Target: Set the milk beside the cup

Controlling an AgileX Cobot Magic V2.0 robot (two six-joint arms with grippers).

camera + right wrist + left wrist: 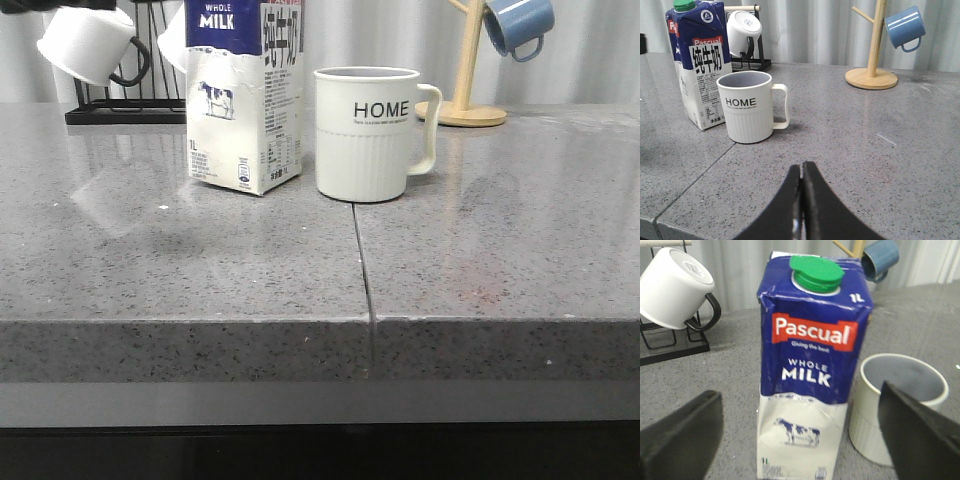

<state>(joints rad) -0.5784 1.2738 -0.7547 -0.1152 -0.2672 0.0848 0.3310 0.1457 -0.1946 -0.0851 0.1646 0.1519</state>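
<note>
The milk [245, 100], a tall white carton with a dark blue top and a cow picture, stands upright on the grey counter. Just to its right, a small gap away, stands the cup [365, 135], cream, ribbed and lettered "HOME", with its handle pointing right. In the left wrist view the milk [810, 370] fills the middle, and my left gripper [800, 390] is open, its dark fingers [685, 435] wide apart on either side, clear of the carton. The cup [867, 415] is partly hidden behind one finger. My right gripper [801, 166] is shut on nothing, well above the counter, short of the cup [745, 107] and milk [697, 70]. A bit of my left gripper shows at the top left edge of the front view.
A black wire rack [110, 105] with white mugs [90, 42] stands at the back left. A wooden mug tree [470, 70] holding a blue mug [518, 25] stands at the back right. A seam [362, 260] runs from the cup to the counter's front edge.
</note>
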